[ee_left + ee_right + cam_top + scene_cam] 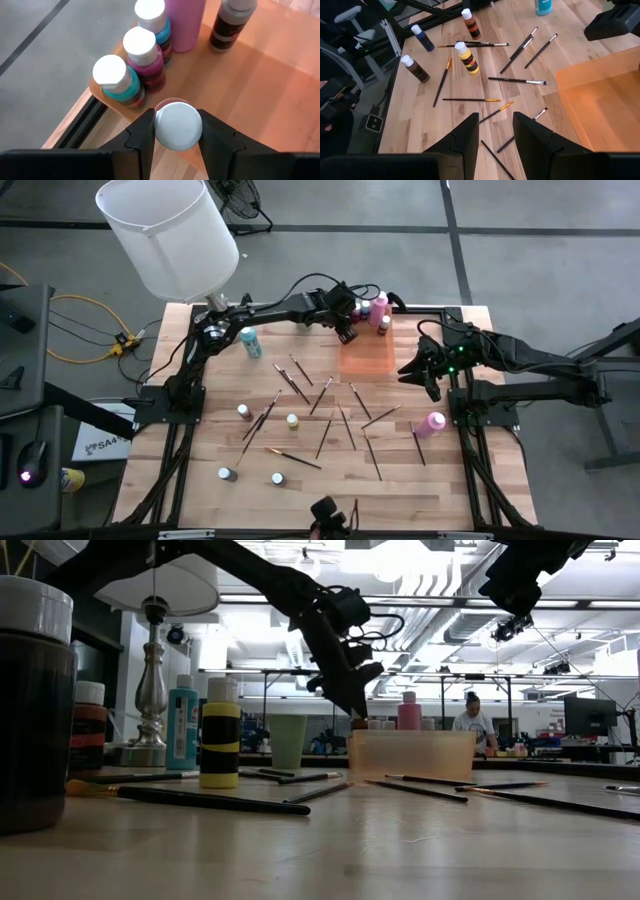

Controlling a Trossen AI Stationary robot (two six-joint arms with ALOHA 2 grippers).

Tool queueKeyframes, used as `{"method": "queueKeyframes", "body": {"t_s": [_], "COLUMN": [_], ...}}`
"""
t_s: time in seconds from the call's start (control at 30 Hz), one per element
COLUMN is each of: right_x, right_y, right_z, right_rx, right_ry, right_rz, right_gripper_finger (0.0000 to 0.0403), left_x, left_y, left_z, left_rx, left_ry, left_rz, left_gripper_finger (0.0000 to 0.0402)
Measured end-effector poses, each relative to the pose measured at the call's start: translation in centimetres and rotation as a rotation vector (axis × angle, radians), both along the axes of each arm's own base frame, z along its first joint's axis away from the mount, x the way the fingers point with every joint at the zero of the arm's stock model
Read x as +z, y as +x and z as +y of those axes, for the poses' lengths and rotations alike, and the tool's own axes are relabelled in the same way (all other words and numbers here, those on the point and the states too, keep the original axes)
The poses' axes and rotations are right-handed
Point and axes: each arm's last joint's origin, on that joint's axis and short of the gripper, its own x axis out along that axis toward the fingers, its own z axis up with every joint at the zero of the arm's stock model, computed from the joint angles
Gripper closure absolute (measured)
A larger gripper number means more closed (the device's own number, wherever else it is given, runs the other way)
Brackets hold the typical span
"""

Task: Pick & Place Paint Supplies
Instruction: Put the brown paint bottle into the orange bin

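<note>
Nearest the low camera, well short of the translucent orange plastic tray, a dark brown white-capped paint bottle stands by a long dark-handled paintbrush lying flat on the pale wooden table. More thin brushes lie scattered between there and the tray, among them a yellow black-banded bottle. Beside the tray, the right gripper hangs above the table, fingers narrowly apart and empty. Over the tray's far corner the left gripper clamps a small white-capped bottle. Just beyond, teal and pink white-capped bottles stand in a row inside the tray's far edge.
</note>
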Motion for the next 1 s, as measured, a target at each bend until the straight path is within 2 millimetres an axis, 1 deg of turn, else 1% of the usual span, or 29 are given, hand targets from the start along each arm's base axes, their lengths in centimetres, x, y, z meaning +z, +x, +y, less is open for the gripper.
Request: {"method": "queueKeyframes", "body": {"t_s": [0.17, 0.37, 0.63, 0.7, 0.83, 1.0], "right_x": [0.0, 0.0, 0.0, 0.0, 0.0, 0.0], "right_y": [0.0, 0.0, 0.0, 0.0, 0.0, 0.0], "right_z": [0.0, 0.0, 0.0, 0.0, 0.0, 0.0], "right_rx": [0.000, 0.000, 0.000, 0.000, 0.000, 0.000], "right_ry": [0.000, 0.000, 0.000, 0.000, 0.000, 0.000], "right_rz": [0.000, 0.000, 0.000, 0.000, 0.000, 0.000], "right_gripper_finger": [0.0290, 0.0290, 0.0290, 0.0290, 0.0290, 0.0290], "left_x": [0.0, 0.1, 0.1, 0.6, 2.5, 4.6], "left_y": [0.0, -0.2, -0.1, -0.2, 0.0, -0.2], "left_z": [0.0, 0.6, 0.4, 0.3, 0.4, 0.3], "left_rx": [0.008, 0.018, -0.028, -0.031, -0.036, -0.043], "left_ry": [-0.003, -0.006, -0.054, -0.068, -0.042, -0.033], "left_rz": [-0.009, -0.022, -0.037, -0.027, -0.067, -0.064], "left_gripper_finger": [0.0279, 0.0279, 0.0279, 0.0279, 0.0279, 0.0279]}}
